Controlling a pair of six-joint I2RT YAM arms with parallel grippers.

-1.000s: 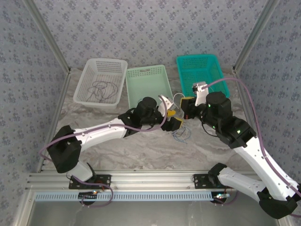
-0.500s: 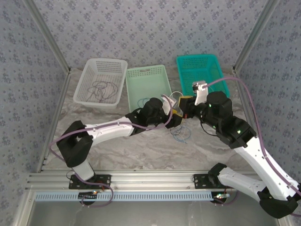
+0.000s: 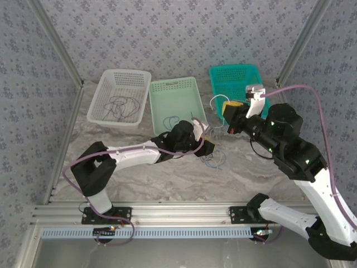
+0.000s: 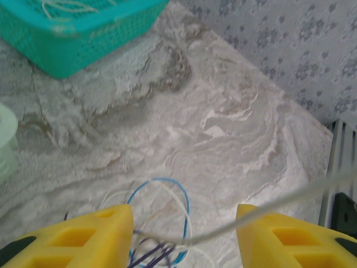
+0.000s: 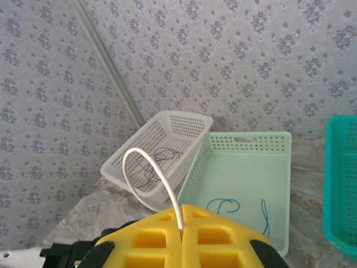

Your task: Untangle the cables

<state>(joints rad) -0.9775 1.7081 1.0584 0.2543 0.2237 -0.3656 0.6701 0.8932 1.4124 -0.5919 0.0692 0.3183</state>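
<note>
Top external | white basket (image 3: 97, 109): dark cable (image 3: 124, 104) lies inside | left tool (image 4: 184, 223): jaws apart, low over bench tangle (image 3: 215, 160), probably to hold it back | right tool (image 5: 182, 222): clamped on white cable (image 5: 146, 167), raised beside teal basket (image 3: 245, 72) to draw it free.

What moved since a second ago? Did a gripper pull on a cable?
Yes. The right gripper, shut on the white cable, swung right and back toward the teal basket, taking that cable with it. The left arm moved down, and the left gripper hangs open over the blue cable. The baskets and the dark cable stayed put.
</note>
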